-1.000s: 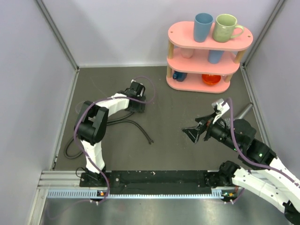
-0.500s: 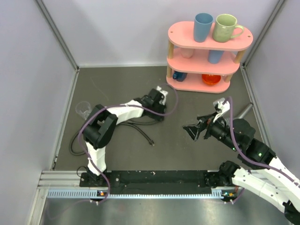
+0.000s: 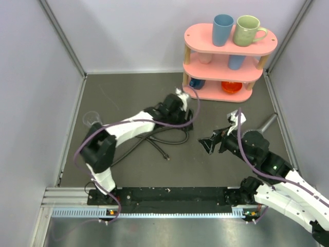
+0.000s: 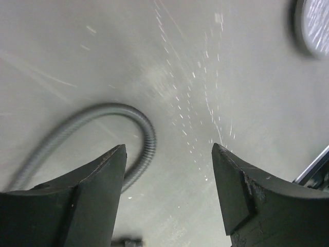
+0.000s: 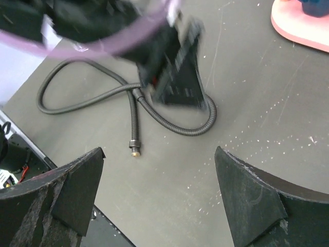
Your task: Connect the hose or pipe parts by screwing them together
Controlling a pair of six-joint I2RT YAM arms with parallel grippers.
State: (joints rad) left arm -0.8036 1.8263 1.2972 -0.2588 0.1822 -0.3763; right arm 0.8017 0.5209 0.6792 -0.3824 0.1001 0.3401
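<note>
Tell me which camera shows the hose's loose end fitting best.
Right wrist view: the end fitting lies close, fairly sharp and unobstructed, with the hose leading up to it. The top view shows it only as a tiny tip. The left wrist view shows just a curved stretch of hose and a blurred bit of the fitting at the bottom edge.

A blue cup (image 3: 222,30) and a green mug (image 3: 247,30) are set atop a pink shelf (image 3: 198,41), and a clear glass (image 3: 90,119) is seen near the left wall.

Cropping a round grey disc (image 4: 314,25) at 1 o'clock of the left wrist view — burying the face of the shower head (image 3: 269,123) under the right arm (image 3: 267,160) overhead, blurring the left gripper (image 5: 180,98) at 12 o'clock of the right wrist view.
</note>
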